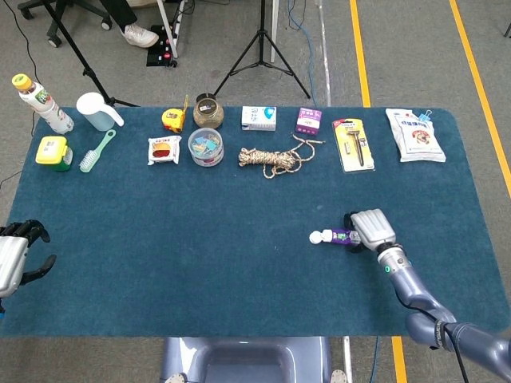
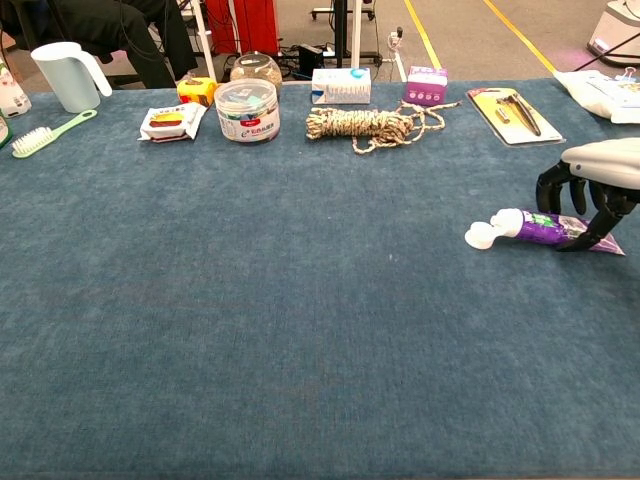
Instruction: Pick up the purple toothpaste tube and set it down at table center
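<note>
Your right hand (image 2: 597, 185) sits over the purple toothpaste tube (image 2: 545, 228), which lies flat on the blue table (image 2: 300, 330) at the right side, white cap pointing left. The dark fingers (image 2: 607, 210) arch down on either side of the tube's tail end; from the chest view they seem to touch it, but you cannot tell from either camera whether they truly grip it. In the head view the hand (image 1: 372, 228) covers only the tube's tail end, so the cap and much of the purple body show.

Your left hand (image 1: 14, 257) hovers at the near left edge of the table, fingers loosely curled and apart, holding nothing.

Along the far side, from left to right, stand a bottle (image 1: 41, 104), a pale jug (image 2: 66, 74), a green brush (image 2: 48, 133), a snack packet (image 2: 172, 122), a clear round tub (image 2: 246, 110), a coil of rope (image 2: 372, 125), a small purple box (image 2: 427, 85) and a carded tool (image 2: 515, 113), all well apart from the tube.
</note>
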Tool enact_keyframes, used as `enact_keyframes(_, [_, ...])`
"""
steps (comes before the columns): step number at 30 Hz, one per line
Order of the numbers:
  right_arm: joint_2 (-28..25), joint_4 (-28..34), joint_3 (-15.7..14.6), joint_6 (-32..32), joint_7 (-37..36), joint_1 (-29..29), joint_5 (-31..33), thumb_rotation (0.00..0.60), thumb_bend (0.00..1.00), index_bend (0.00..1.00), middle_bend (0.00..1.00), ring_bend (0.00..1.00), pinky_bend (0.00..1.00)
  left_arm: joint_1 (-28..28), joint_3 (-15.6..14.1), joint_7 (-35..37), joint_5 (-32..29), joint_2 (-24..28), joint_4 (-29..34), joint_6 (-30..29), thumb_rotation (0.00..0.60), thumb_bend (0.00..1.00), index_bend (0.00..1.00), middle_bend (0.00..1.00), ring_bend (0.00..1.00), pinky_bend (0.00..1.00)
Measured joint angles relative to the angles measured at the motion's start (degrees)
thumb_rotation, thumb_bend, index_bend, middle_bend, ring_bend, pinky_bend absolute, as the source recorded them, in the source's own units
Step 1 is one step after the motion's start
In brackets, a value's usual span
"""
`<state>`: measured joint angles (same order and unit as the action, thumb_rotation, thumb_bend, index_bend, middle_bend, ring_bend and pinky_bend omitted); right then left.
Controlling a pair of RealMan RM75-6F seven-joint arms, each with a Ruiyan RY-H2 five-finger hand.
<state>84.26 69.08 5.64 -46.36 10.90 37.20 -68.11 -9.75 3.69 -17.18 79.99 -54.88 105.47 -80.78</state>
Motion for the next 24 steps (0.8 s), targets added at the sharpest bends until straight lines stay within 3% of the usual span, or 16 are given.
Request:
enact_keyframes(9, [1.2, -1.0, 0.5, 0.2, -1.7, 0.0, 0.2, 0.563, 0.27, 0.42, 0.42, 0.49, 0.49, 0.1, 0.1, 0.1, -0.2, 0.2, 0.0, -0.1, 0.537, 0.27, 0.46, 0.35, 0.33, 0.39])
enact_keyframes(24, [2.0, -0.6, 2.1, -1.2, -11.5, -1.5, -1.2, 0.590, 0.28, 0.44, 0.44, 0.50, 0.50, 0.2, 0.1, -0.1, -0.3, 0.3, 0.2, -0.3, 0.539, 0.27, 0.46, 0.35, 0.32, 0.39])
